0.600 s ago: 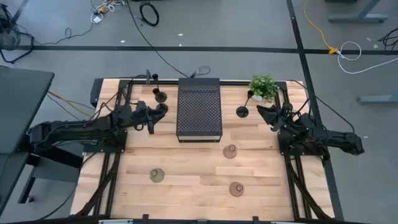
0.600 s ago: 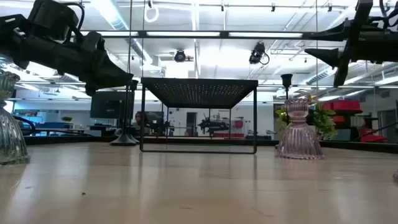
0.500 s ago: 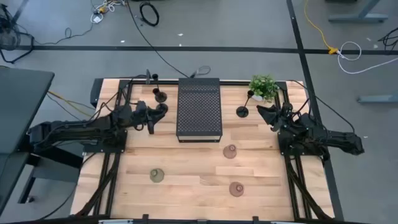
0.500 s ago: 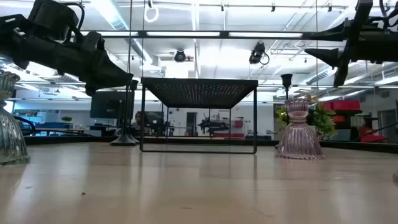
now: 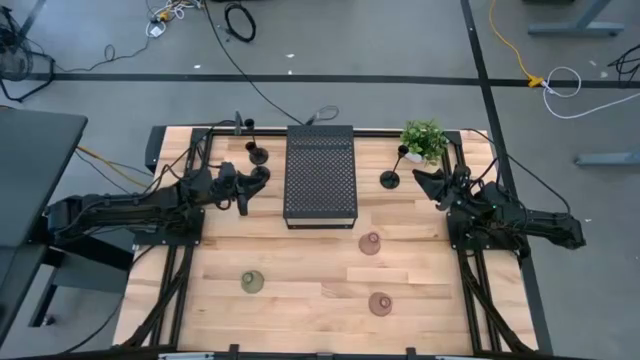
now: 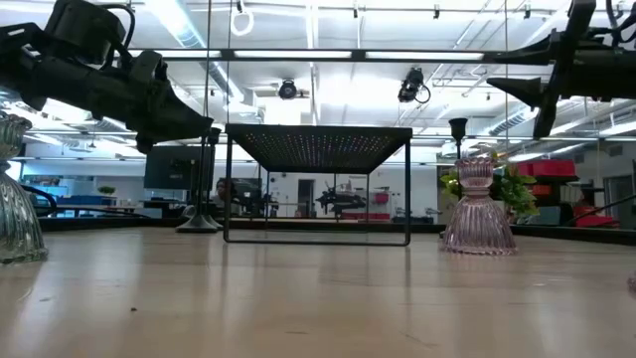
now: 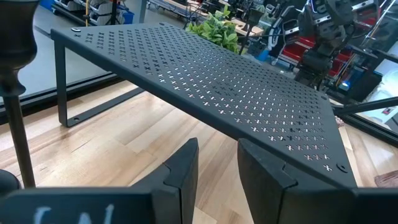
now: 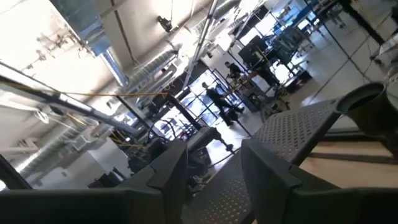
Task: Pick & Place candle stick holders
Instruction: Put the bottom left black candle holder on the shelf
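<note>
- Hovering above the table, the left gripper [image 5: 262,176] sits just beside the rack [image 5: 321,175], fingers slightly parted, grasping nothing.
- We note the nearest black holder [image 5: 258,152] stands upright just behind it, toward the far edge.
- Right gripper [image 5: 420,178] hangs released, empty; another black holder [image 5: 391,178] stands just beside it, rack-side.
- Three dome holders [image 5: 370,243] lie well apart, nearer the front.

Grey floor [image 5: 400,40] strewn with cables [image 5: 240,20]; bright ceiling lights [image 6: 298,55]
</note>
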Robot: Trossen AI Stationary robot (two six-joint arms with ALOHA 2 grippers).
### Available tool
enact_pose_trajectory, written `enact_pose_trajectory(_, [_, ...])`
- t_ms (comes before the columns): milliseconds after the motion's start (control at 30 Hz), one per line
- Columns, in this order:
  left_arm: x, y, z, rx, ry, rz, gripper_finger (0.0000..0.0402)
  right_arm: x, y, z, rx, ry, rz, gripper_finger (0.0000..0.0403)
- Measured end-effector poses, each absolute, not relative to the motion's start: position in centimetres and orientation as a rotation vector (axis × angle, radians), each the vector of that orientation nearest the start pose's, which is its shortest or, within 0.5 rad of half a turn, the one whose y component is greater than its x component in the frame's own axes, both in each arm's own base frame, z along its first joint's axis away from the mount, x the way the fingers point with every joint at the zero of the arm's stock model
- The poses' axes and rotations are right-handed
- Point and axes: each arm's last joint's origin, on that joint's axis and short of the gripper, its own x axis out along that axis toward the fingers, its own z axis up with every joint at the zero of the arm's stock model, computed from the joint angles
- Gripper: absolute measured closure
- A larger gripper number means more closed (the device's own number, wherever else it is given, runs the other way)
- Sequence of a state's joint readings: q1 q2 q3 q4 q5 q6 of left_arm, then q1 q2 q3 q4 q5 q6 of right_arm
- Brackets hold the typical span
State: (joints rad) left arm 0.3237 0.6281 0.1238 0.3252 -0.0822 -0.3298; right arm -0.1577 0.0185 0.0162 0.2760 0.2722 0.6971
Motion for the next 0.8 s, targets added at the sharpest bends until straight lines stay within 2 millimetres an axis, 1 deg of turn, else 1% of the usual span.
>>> enact_pose_trajectory(67, [13.7, 4.8, 17.6, -0.346, 0.111, 0.431, 0.0287, 9.1, -2.2, 19.4, 0.723, -0.419, -0.309, 0.0253])
enact_pose_trajectory(233, [13.7, 4.8, 17.6, -0.346, 0.111, 0.431, 0.0287, 9.1, -2.2, 19.4, 0.718, -0.417, -0.31, 0.0253])
enact_pose_trajectory(467, [13.7, 4.8, 17.6, -0.346, 0.111, 0.43, 0.0287, 9.0, -2.4, 19.4, 0.599, -0.413, -0.397, 0.0253])
enact_pose_trajectory(567, [13.7, 4.8, 17.6, -0.346, 0.11, 0.431, 0.0287, 9.0, -2.4, 19.3, 0.555, -0.398, -0.396, 0.0253])
enact_pose_trajectory(667, [13.7, 4.8, 17.6, -0.345, 0.104, 0.433, 0.0287, 9.0, -2.4, 19.3, 0.55, -0.39, -0.394, 0.0253])
enact_pose_trajectory(800, [13.7, 5.1, 18.6, -0.345, -0.007, 0.49, 0.0287, 9.1, -2.3, 19.3, 0.549, -0.383, -0.366, 0.0253])
